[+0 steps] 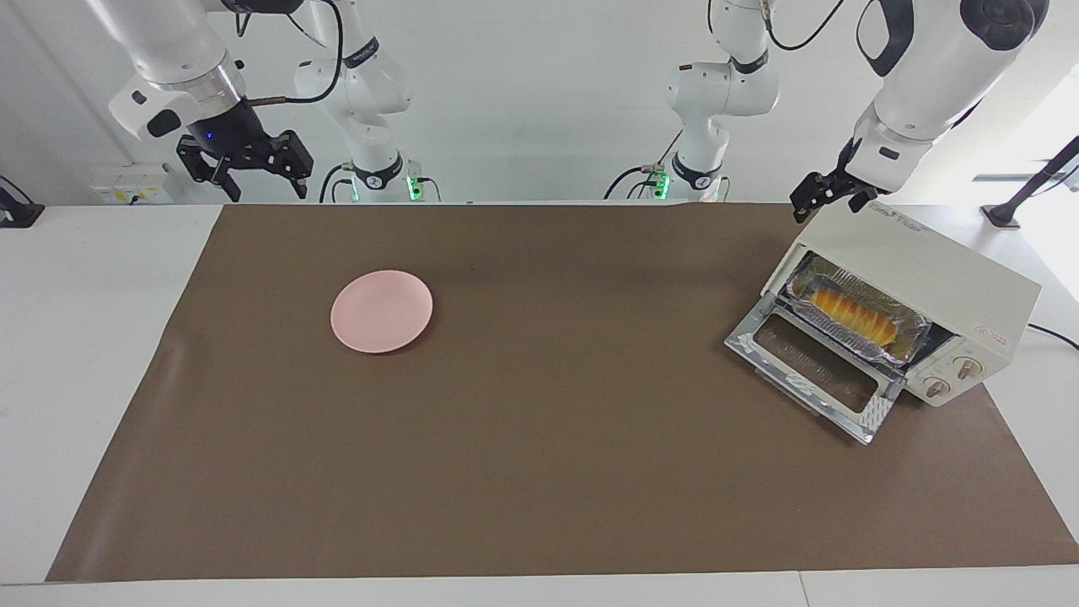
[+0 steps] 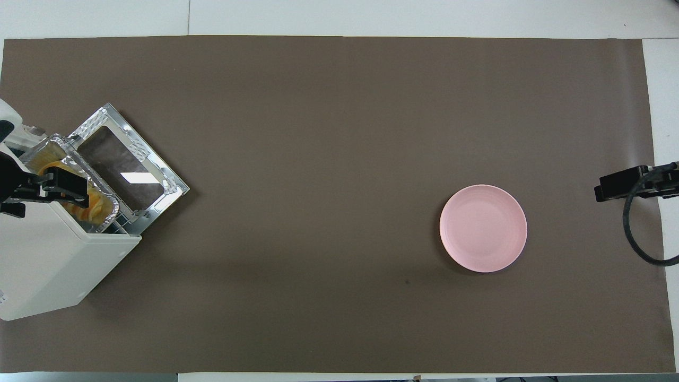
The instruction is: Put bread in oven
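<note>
The bread (image 1: 851,311), a ridged golden loaf, lies in a crinkled foil tray (image 1: 909,324) inside the cream oven (image 1: 944,282), whose glass door (image 1: 811,371) hangs open and flat. My left gripper (image 1: 828,202) hangs open and empty in the air over the oven's top corner toward the robots, clear of the bread. In the overhead view this left gripper (image 2: 45,193) covers part of the bread (image 2: 94,206) in the oven (image 2: 53,254). The right gripper (image 1: 249,177) waits open and empty, raised over the table edge at the right arm's end.
A round pink plate (image 1: 381,310) sits bare on the brown mat (image 1: 539,438) toward the right arm's end; it also shows in the overhead view (image 2: 483,228). The oven's power cable (image 1: 1054,335) trails off the table at the left arm's end.
</note>
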